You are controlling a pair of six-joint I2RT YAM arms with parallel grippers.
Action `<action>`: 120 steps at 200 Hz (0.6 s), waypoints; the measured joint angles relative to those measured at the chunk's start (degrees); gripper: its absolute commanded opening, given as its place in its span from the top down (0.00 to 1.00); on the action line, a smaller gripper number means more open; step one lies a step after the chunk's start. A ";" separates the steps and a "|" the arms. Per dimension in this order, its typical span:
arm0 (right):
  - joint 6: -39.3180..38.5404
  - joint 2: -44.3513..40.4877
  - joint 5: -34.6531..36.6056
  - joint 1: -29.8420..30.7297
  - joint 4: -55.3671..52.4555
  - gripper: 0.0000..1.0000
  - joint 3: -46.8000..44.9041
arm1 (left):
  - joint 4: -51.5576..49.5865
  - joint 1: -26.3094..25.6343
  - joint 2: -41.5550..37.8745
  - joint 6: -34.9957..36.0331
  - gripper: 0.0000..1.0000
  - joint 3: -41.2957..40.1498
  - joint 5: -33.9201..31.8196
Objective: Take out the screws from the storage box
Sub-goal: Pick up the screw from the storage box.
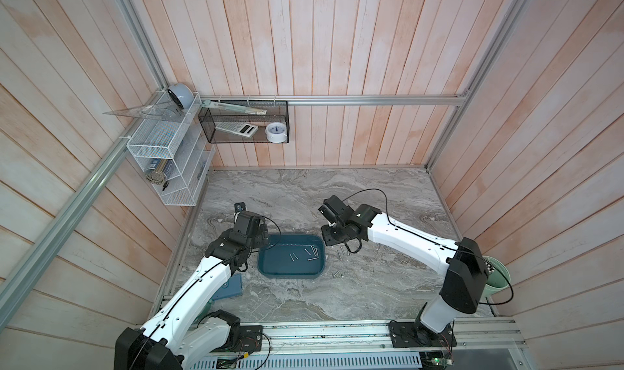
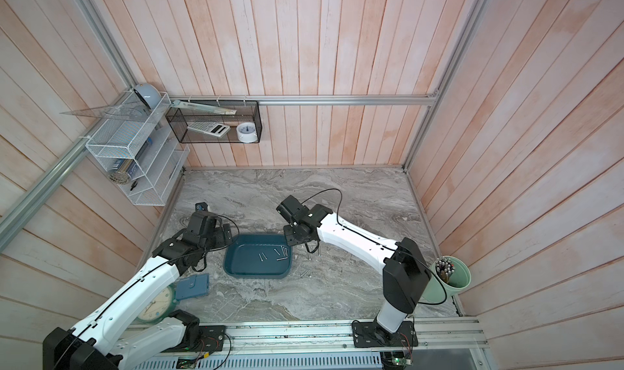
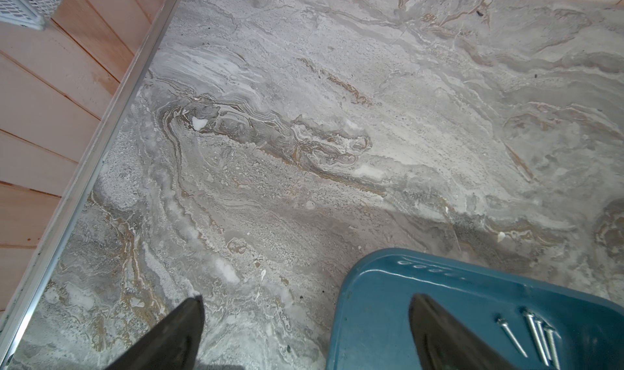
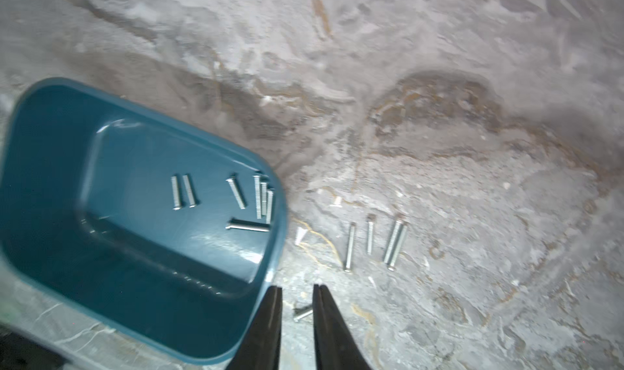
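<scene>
Teal plastic, shallow and round-cornered, the box (image 1: 277,265) sits on the marble table (image 1: 371,196) between the two arms. Seven screws (image 4: 248,225) lie loose on its floor, from the middle to its right end. Two lie side by side, one lies alone beside them, three are packed against the right wall, and one lies crosswise just short of that wall.

Six more screws are out on the table. Four screws (image 4: 370,233) lie roughly parallel just right of the box, the right-hand two touching each other. The last two screws (image 4: 302,312) lie together close to the box's near right corner (this part of the picture is blurred, so their exact lie is unclear). Both groups show in both top views as small silver specks beside the right rim.

The right gripper (image 4: 297,287) hangs beyond that last pair, just outside the box's far right corner. Its jaws stand a narrow gap apart and hold nothing; the pair shows through the gap.

The left gripper (image 3: 306,297) is at the box's far left corner with its jaws spread wide and empty. One finger (image 3: 435,334) is over the box's floor and the other is over bare table outside the rim.
</scene>
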 measured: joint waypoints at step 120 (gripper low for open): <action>-4.98 24.96 0.55 5.11 -8.46 0.79 19.78 | -0.02 0.11 0.02 0.00 0.00 0.00 0.22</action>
